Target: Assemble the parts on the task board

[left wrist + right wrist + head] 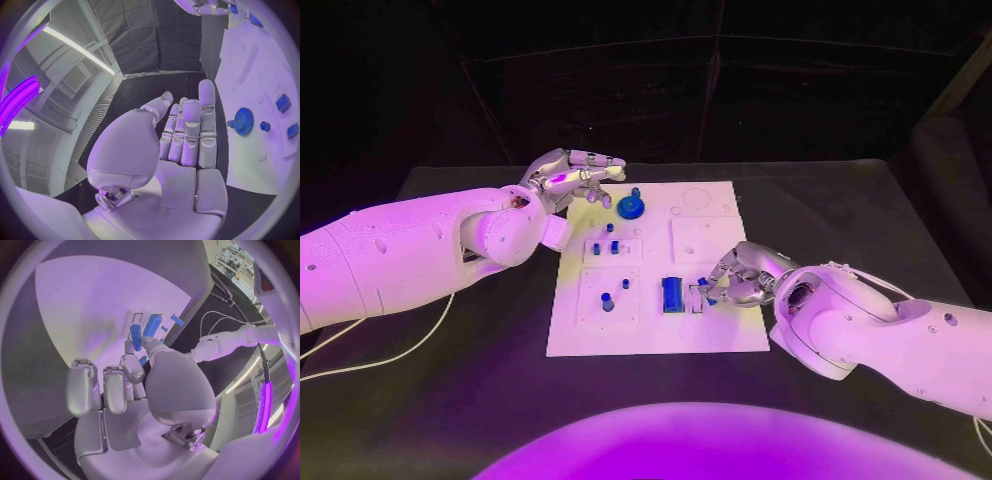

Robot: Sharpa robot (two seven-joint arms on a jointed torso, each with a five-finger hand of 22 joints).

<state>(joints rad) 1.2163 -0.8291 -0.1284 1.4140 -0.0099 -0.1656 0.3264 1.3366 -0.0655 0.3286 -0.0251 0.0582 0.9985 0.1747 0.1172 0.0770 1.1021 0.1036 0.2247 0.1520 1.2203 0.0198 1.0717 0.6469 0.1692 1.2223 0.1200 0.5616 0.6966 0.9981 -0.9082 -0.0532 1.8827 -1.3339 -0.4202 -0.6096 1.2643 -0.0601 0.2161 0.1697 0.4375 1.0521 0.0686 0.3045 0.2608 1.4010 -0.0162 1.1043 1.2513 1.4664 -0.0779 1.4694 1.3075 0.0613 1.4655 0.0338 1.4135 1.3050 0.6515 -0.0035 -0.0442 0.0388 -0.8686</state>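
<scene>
White and rectangular, the task board (711, 335) lies in the middle of the black table (877, 210), its long sides running from the near edge toward the far edge. Small blue parts are scattered across it: a gear-shaped piece (632, 207) near the board's far left corner, a pair of small blocks (604, 247) beside the left edge, a peg (607, 301) in the near left area, and a long blue block (672, 294) toward the near middle. The left hand (574, 175) hovers at the board's far left corner, fingers straight and together in the left wrist view, holding nothing, with the gear just beside it. The right hand (740, 275) sits at the board's right edge; in the right wrist view it pinches a slim blue pin (135, 337) between thumb and a fingertip, close to the long block, while its other fingers curl inward.
</scene>
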